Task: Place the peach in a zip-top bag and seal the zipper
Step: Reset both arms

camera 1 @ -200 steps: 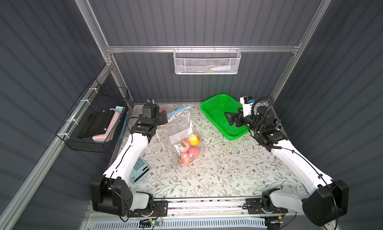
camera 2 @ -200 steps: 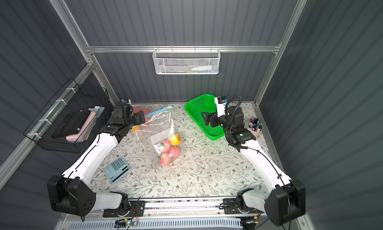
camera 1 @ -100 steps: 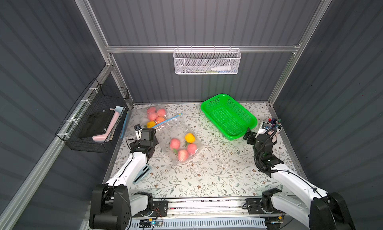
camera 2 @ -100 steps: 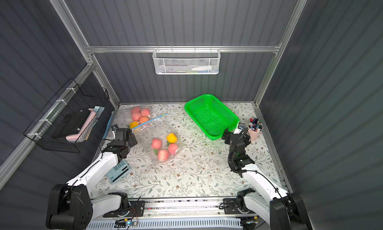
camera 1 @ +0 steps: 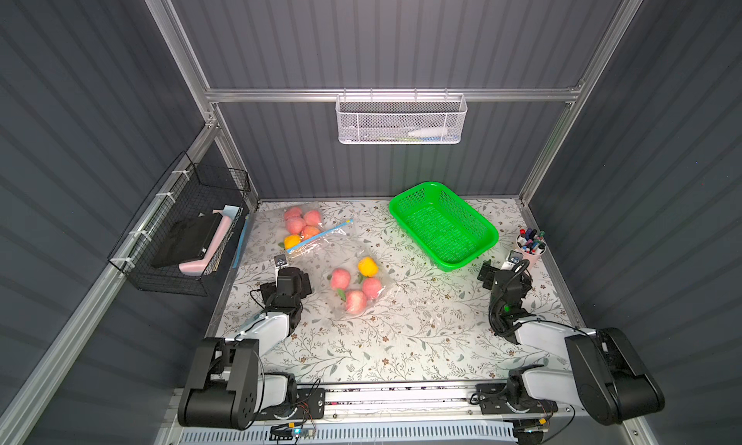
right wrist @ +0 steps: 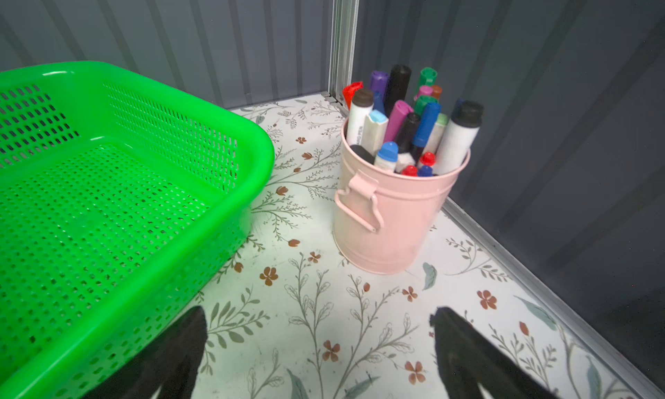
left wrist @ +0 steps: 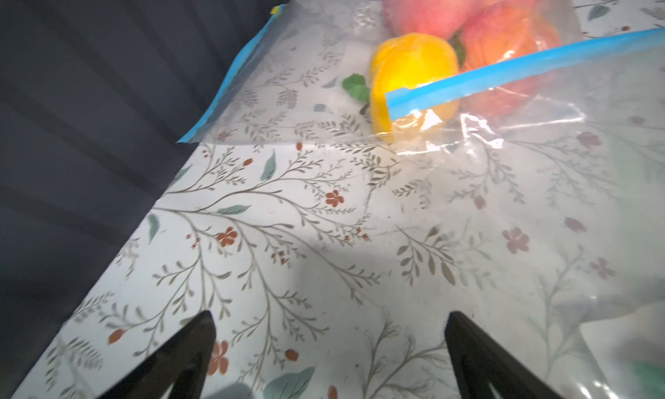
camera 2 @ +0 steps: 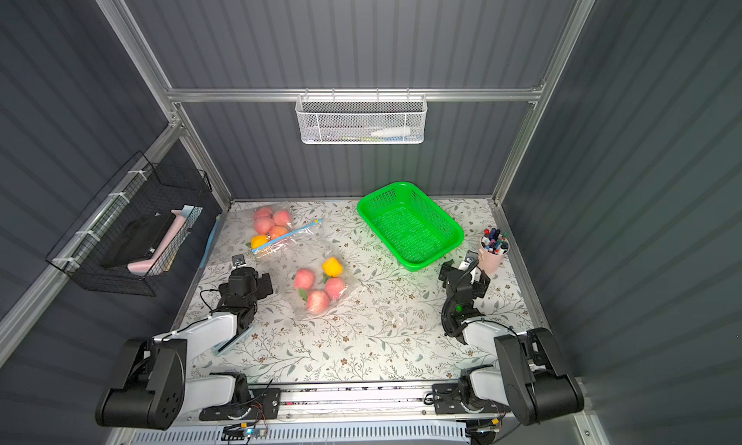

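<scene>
two bags hold fruit. left gripper point(left wrist: 329, 316) apart, empty, near-left. far-left bag point(camera 1: 307, 206) of peaches point(camera 1: 297, 223), blue zipper point(camera 1: 321, 235) looks shut. middle bag point(camera 1: 381, 292): seal unclear. green basket point(camera 1: 441, 230) empty. right gripper point(right wrist: 318, 312) apart, empty. likely nearly done.

Front tabletop point(camera 1: 401, 342) open; near fruit bag point(camera 1: 355, 290) & far fruit bag point(camera 1: 307, 232) block left-ctr, green basket point(camera 1: 443, 226) + marker bucket point(camera 1: 531, 249) crowd right rear.

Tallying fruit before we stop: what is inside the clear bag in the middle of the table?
The middle bag holds three pink peaches and one yellow fruit, seen through the plastic. Anything beneath the fruit is covered; its zipper is too faint to judge.
</scene>
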{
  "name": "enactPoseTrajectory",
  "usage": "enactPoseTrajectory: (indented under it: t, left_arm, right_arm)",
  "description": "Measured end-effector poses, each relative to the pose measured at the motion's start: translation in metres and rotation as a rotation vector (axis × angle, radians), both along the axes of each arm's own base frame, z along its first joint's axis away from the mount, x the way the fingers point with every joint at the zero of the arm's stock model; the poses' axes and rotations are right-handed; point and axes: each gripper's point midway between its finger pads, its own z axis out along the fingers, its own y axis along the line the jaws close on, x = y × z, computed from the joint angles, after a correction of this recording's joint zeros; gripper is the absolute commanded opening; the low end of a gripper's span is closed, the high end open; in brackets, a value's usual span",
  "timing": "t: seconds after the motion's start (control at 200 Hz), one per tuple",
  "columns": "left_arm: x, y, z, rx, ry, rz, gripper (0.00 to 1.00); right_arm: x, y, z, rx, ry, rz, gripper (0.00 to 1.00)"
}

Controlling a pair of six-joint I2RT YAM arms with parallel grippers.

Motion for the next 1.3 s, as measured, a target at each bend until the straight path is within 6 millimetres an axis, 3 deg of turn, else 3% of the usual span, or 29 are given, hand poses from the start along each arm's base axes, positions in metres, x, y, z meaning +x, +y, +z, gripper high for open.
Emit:
enactPoseTrajectory:
  t: [0.315, 0.56, 0.81, 0.986, 1.296]
  left_arm:
    - [0.029, -0.024, -0.004, -0.067, -0.106, -0.201, 1.0]
    - [0.04, -0.034, -0.015, -0.096, -0.134, -0.277, 1.0]
    - [0.049, -0.032, -0.031, -0.098, -0.099, -0.267, 1.0]
    - [0.067, -0.029, -0.019, -0.088, -0.118, -0.254, 1.0]
    - [0.065, -0.028, -0.023, -0.088, -0.096, -0.248, 1.0]
  right_arm:
    - [0.015, 0.006, 0.018, 0.042, -0.106, 0.107, 0.99]
    - [0.017, 0.01, 0.002, 0.028, -0.096, 0.149, 0.99]
    - [0.02, 0.003, -0.01, 0.036, -0.084, 0.126, 0.99]
    - [0.022, -0.002, -0.007, 0.047, -0.096, 0.105, 0.99]
    - [0.022, -0.002, -0.007, 0.05, -0.096, 0.103, 0.99]
